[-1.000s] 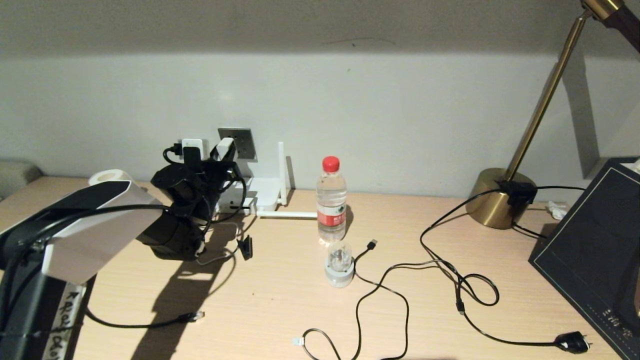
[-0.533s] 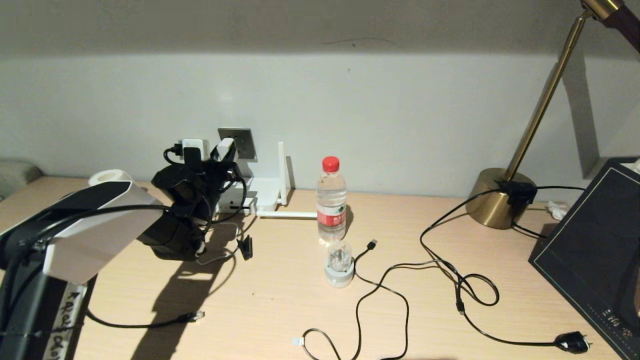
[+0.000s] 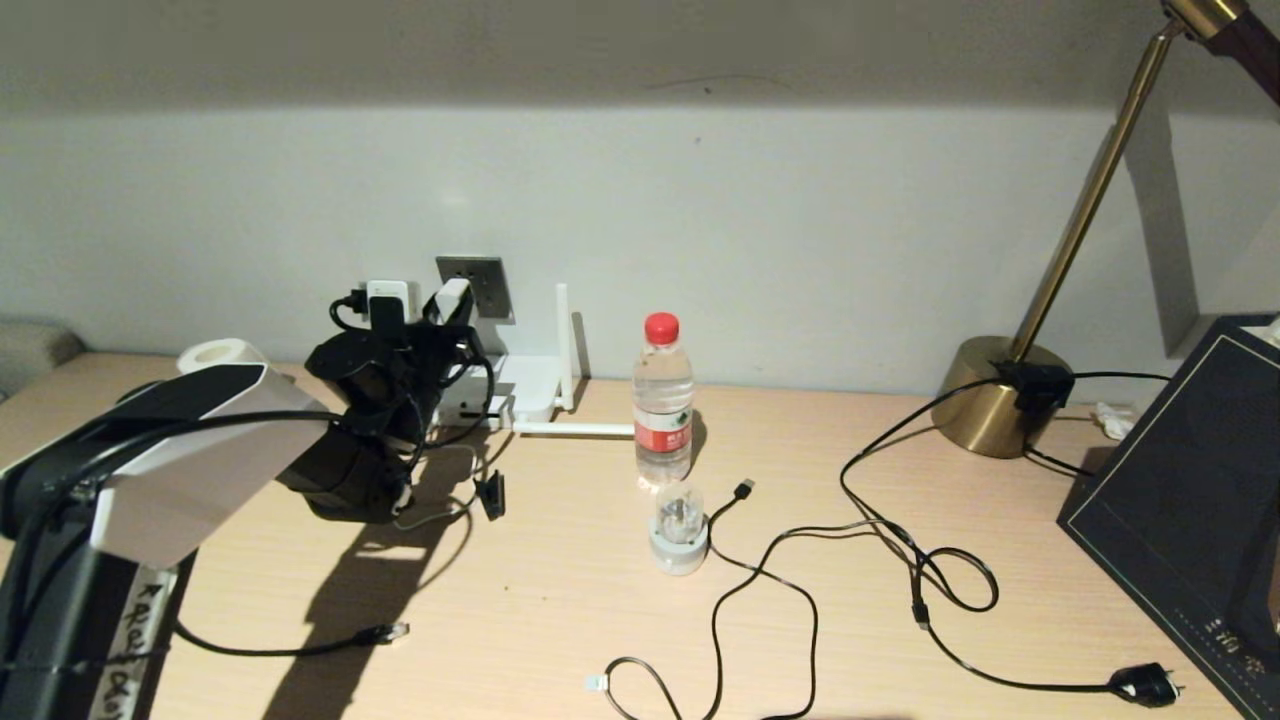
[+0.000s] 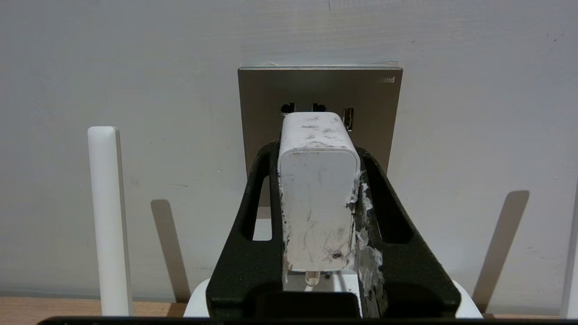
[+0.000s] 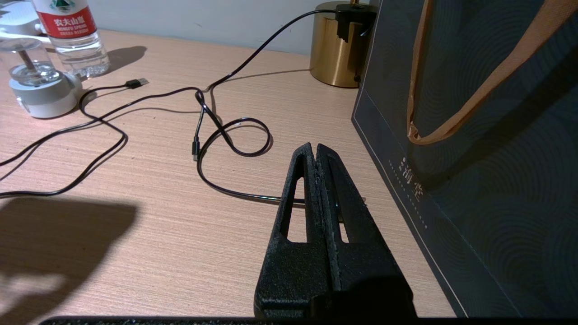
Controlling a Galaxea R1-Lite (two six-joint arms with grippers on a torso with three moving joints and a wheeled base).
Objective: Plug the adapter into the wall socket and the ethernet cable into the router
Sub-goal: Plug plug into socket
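- Your left gripper is at the far left of the desk, raised against the wall, its two black fingers clamped on the sides of the adapter.
- The adapter is held level, its far end right at the socket; from the left wrist view you cannot tell whether the prongs are seated. Two round holes and a narrow slot on the plate show just above the adapter.
- The adapter's thin white cord hangs below the gripper and loops on the desk.
- The router lies flat against the wall directly below the socket, just right of the left gripper; one antenna stands upright, another lies flat on the desk pointing right.
- The ethernet cable lies on the near left of the desk, its clear tip free and well apart from the router.
- Your right gripper is out of the head view; its wrist view shows it low over the right side of the desk, fingers pressed together and holding nothing, beside a dark bag.
- Also on the desk: a bottle near the centre, a small gadget just in front of it, loose black cables and a brass lamp at far right.
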